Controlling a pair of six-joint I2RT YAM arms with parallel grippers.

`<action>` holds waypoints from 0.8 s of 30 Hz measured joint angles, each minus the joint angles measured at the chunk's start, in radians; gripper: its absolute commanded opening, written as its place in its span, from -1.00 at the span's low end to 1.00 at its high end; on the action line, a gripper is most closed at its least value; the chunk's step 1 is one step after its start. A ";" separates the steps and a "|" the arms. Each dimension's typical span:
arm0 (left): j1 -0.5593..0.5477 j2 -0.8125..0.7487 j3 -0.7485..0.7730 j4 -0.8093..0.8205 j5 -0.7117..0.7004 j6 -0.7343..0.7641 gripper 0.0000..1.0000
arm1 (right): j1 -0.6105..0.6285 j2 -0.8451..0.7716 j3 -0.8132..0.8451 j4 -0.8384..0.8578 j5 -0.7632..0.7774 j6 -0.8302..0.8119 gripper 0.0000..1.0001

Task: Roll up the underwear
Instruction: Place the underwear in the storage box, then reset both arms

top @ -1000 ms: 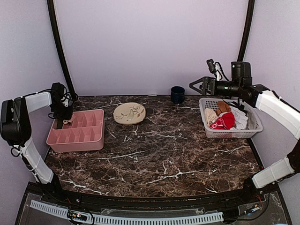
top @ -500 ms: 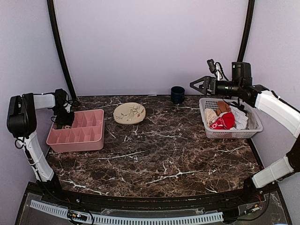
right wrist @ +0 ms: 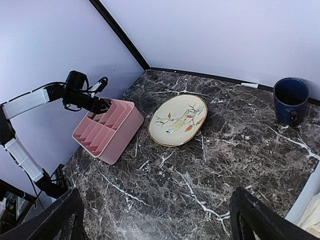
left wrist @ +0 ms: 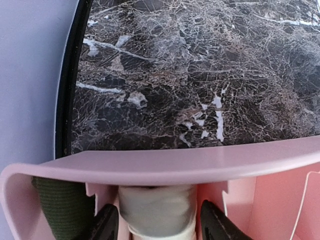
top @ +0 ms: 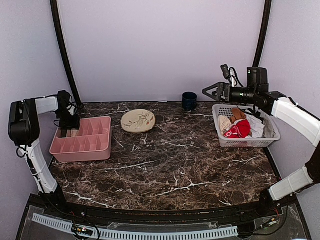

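Observation:
The underwear (left wrist: 157,210) is a pale cream fabric roll standing in the back left compartment of the pink organizer (top: 82,146), just behind its rim (left wrist: 165,162). My left gripper (left wrist: 157,225) is lowered into that compartment with a finger on each side of the roll, opening around it. In the top view the left gripper (top: 64,131) is at the organizer's back left corner and the roll is partly hidden by it. My right gripper (top: 210,91) hangs open and empty, high above the table left of the basket; it also shows in the right wrist view (right wrist: 160,220).
A dark green roll (left wrist: 60,210) fills the compartment to the left. A beige patterned plate (top: 138,120) and a dark blue mug (top: 189,100) stand at the back. A white basket (top: 270,136) at right holds a red garment (top: 239,130) and other clothes.
My left gripper has come down from above the organizer into its back left compartment with the roll. The right arm has barely moved.

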 measured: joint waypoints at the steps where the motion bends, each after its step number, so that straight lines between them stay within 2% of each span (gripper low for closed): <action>1: 0.000 -0.003 0.001 -0.002 0.000 0.000 0.24 | 0.000 0.000 -0.003 -0.001 0.000 0.000 0.99; 4: 0.000 -0.015 0.006 -0.014 -0.001 -0.004 0.25 | 0.000 0.000 -0.012 0.000 -0.001 0.001 0.99; 10: -0.004 -0.078 0.039 -0.049 0.005 -0.007 0.47 | 0.000 -0.001 -0.014 -0.001 -0.002 0.001 0.99; 14: -0.046 -0.159 0.096 -0.076 0.020 -0.008 0.57 | -0.001 -0.002 -0.013 -0.005 0.000 -0.001 0.99; 15: -0.061 -0.182 0.118 -0.079 0.030 -0.008 0.91 | -0.003 -0.004 -0.013 -0.008 0.001 -0.002 0.99; 16: -0.077 -0.206 0.140 -0.081 0.042 -0.010 0.97 | -0.005 -0.005 -0.012 -0.011 0.002 -0.003 0.99; 24: -0.253 -0.357 0.254 -0.074 0.122 -0.035 0.98 | -0.019 -0.050 -0.004 -0.068 0.028 -0.011 0.99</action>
